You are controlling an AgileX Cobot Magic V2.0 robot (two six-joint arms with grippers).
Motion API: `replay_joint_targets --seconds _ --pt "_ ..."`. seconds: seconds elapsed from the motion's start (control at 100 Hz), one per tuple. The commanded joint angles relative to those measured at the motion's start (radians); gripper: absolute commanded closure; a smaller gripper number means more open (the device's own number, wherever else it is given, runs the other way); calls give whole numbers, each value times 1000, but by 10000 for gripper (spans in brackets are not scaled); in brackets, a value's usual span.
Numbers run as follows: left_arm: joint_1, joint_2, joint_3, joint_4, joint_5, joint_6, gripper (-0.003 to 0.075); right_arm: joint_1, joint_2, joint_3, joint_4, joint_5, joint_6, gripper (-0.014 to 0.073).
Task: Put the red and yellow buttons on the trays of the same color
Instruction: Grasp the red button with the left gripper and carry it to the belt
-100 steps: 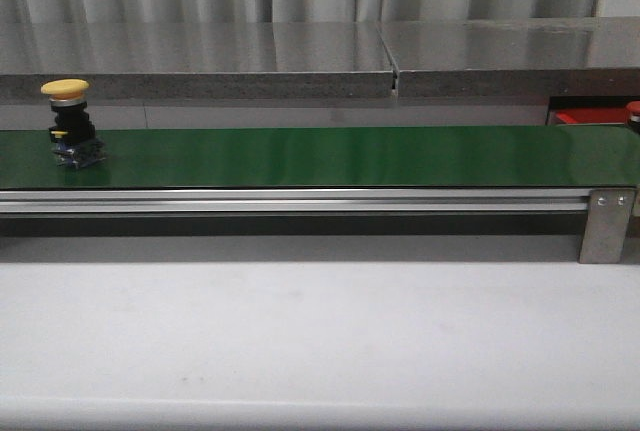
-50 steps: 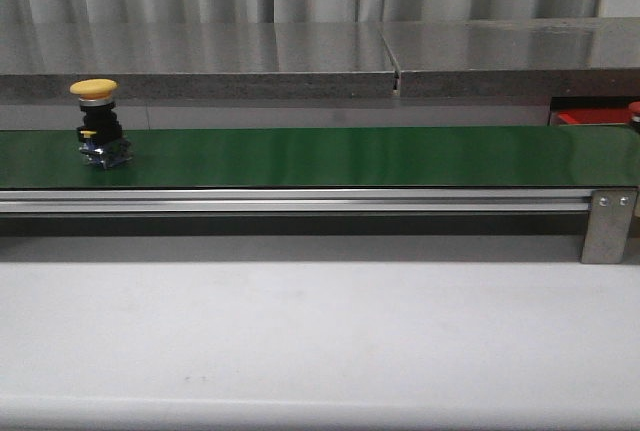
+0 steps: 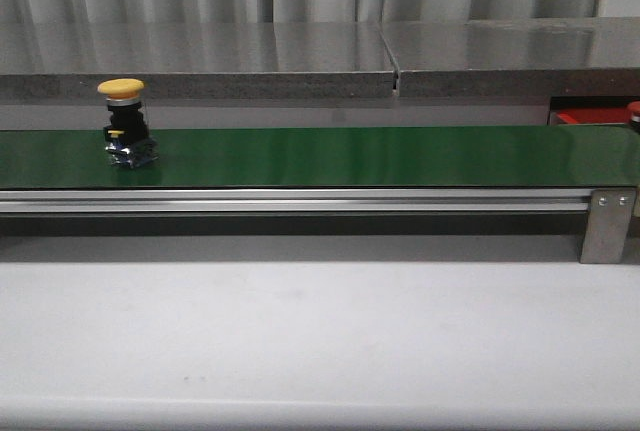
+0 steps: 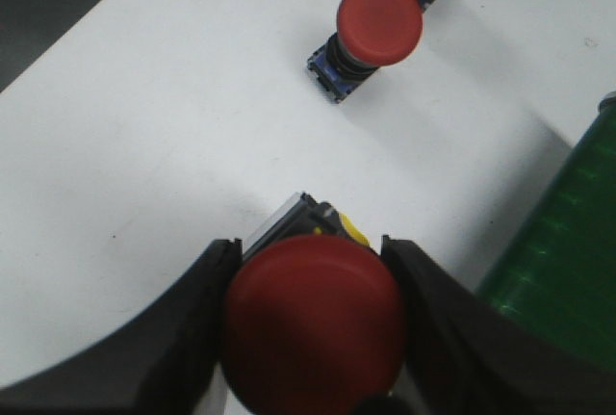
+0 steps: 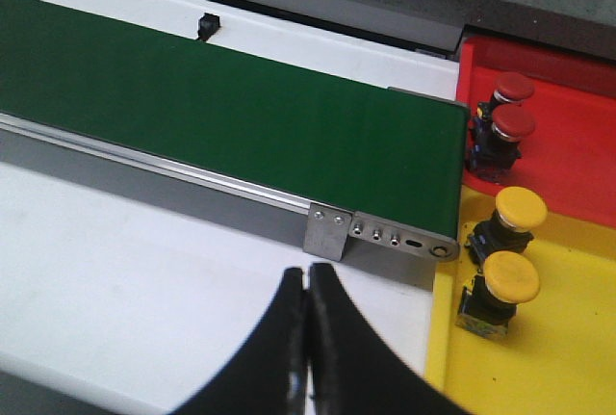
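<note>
A yellow button [image 3: 121, 121] stands upright on the green belt [image 3: 350, 156], near its left end. My left gripper [image 4: 310, 249] is shut on a red button [image 4: 313, 324] well above the white table, beside the belt [image 4: 568, 242]. Another red button [image 4: 378, 22] lies on the table beyond it. My right gripper [image 5: 308, 280] is shut and empty over the table near the belt's end. The red tray [image 5: 577, 160] holds two red buttons [image 5: 512, 88] [image 5: 511, 125]. In the yellow tray [image 5: 577, 357] are two yellow buttons [image 5: 520, 209] [image 5: 510, 278]. In the front view, only a strip of the red tray [image 3: 590, 116] shows.
A metal bracket [image 5: 380, 237] and aluminium rail [image 3: 300, 201] run along the belt's near side. Behind the belt is a grey steel shelf [image 3: 300, 56]. White table surface [image 3: 320, 341] lies in front of the belt.
The yellow button has travelled to the right along the belt, still upright. Nothing else in the front view has moved.
</note>
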Motion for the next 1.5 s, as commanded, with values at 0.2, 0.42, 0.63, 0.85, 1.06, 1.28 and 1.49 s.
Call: replay_joint_targets --seconds 0.2,0.42,0.63,0.85,1.06,1.28,1.49 --pt "-114 -74 -19 -29 -46 23 680 1 2 -25 11 -66 -6 711" --pt "-213 -70 -21 -29 -49 28 676 1 2 -25 11 -66 -6 711" --pt "-261 -52 -21 -29 -56 30 676 1 2 -25 11 -66 -6 711" --pt "-267 -13 -22 -40 -21 52 627 1 2 -25 11 -66 -6 711" --pt "-267 -13 -22 -43 2 73 281 1 2 -25 11 -66 -6 711" --pt "-267 -18 -69 -47 50 73 185 1 2 -25 11 -66 -6 711" --pt "-270 -104 -88 -54 55 78 186 1 2 -25 11 -66 -6 711"
